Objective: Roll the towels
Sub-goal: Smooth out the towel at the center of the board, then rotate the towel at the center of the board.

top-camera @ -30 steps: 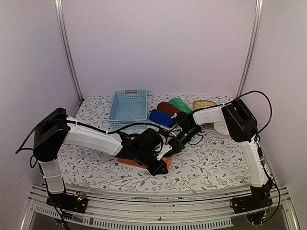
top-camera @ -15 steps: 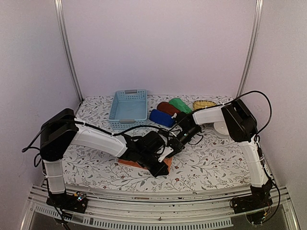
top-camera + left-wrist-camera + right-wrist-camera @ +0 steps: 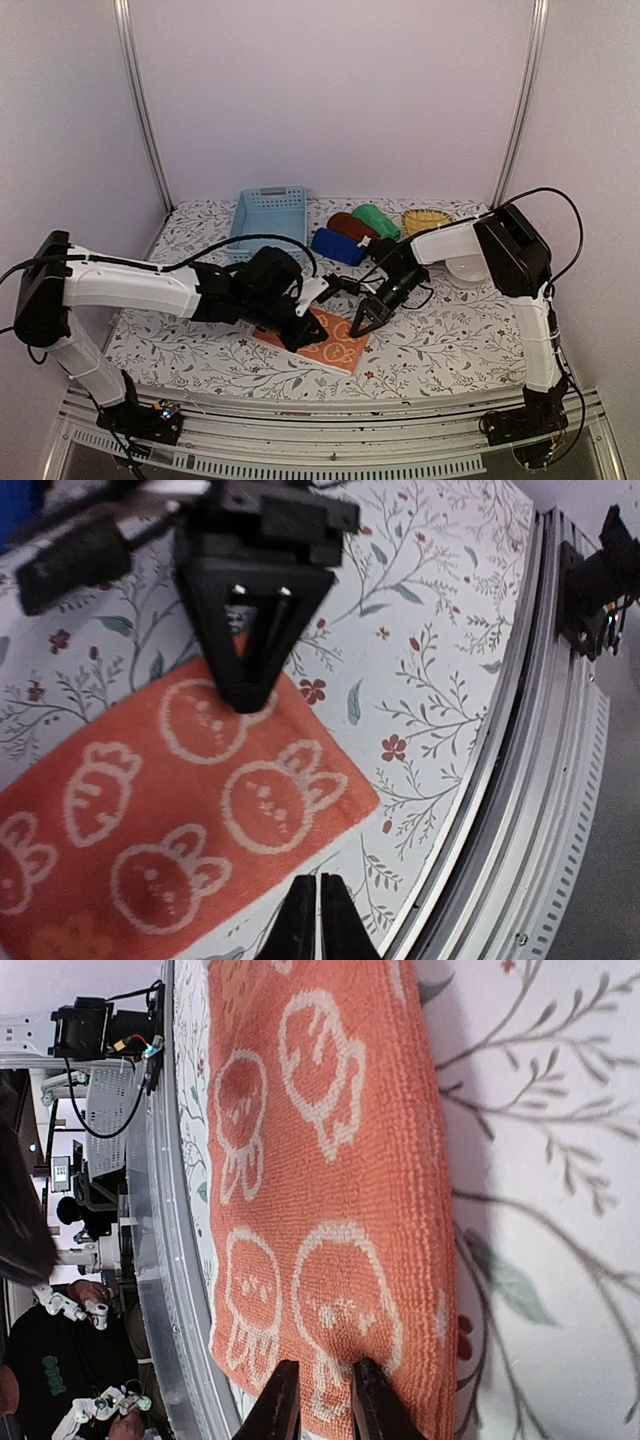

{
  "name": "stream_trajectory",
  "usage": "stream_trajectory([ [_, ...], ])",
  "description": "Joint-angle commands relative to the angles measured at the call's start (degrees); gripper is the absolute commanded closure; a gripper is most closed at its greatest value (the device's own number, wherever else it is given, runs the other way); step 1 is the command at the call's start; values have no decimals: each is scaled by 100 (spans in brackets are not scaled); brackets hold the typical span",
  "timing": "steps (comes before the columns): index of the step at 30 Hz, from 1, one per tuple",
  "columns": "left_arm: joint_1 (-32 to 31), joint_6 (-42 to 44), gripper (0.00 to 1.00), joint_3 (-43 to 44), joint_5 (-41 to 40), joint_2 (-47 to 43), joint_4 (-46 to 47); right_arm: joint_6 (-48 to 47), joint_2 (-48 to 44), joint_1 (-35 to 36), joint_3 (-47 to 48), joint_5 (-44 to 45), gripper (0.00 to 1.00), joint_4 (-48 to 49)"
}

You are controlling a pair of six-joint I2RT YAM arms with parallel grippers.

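Observation:
The orange towel (image 3: 335, 345) with white bunny faces lies flat near the table's front edge, also filling the left wrist view (image 3: 150, 810) and the right wrist view (image 3: 320, 1160). My right gripper (image 3: 358, 328) (image 3: 318, 1400) points down onto its right edge, jaws narrow, with cloth lying flat beneath the tips. My left gripper (image 3: 303, 336) (image 3: 317, 910) hovers over bare tablecloth just off the towel's near edge, its jaws nearly touching with nothing between them. A dark blue towel (image 3: 337, 246), a maroon towel (image 3: 349, 226) and a green towel (image 3: 375, 220) lie rolled at the back.
A light blue plastic basket (image 3: 268, 220) stands at the back left of the rolls. A yellow wicker tray (image 3: 426, 218) sits at the back right. The metal front rail (image 3: 520, 780) runs close to the towel's near corner.
The orange towel now lies spread out flat, reaching further right. My left arm has drawn back to the left and let go of the cloth. The right gripper stays on the towel's edge.

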Motion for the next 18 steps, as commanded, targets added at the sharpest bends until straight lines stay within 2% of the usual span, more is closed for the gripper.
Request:
stream_trajectory([
  [1,883,-355,98,-708,-247,-600,259,-144,-303,229,-582,532,78,16],
  [3,1253,-561,100,-807,-28,-564,466,-201,-383,364,-709,426,76,72],
  [8,1482,-617,100,-637,127,31,889,-209,-369,532,-769,450,75,126],
  [12,1720,-844,100,-288,-256,809,619,-179,-370,534,-832,480,75,163],
  [15,1749,-899,100,-236,-794,1244,831,-178,-414,537,-923,507,75,197],
  [18,1759,-840,100,77,-759,1781,812,-223,-461,549,-977,471,76,179],
])
